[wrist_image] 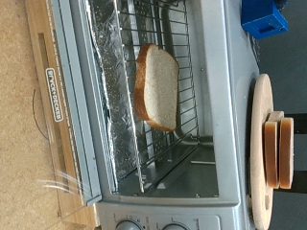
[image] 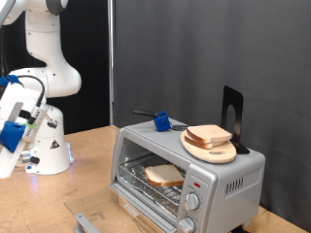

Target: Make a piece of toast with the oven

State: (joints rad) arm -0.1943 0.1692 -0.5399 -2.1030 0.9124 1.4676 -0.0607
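One slice of bread lies flat on the wire rack inside the oven, roughly in the middle of the rack and clear of the oven's walls. The oven's glass door hangs fully down in front of the oven, so the mouth is open. On the oven's roof sits a round wooden plate carrying a few more slices; beside the plate, also on the roof, is a small blue block, and behind the plate stands a dark upright holder.

The gripper is well apart from the oven, off toward the exterior view's left, above the wooden table. Nothing shows between its fingers, and they are spread wide open, though the wrist view shows no fingertips at all.

As a judgement, loading looks finished and the work now concerns the door and the two knobs at the front of the oven, beside the door opening. To do this well, the door should be lifted by its front lip with steady, gentle contact so that the light oven does not slide on the table, and the slice should stay centred on the rack. A knob is small and round, so a square, centred grip would matter.
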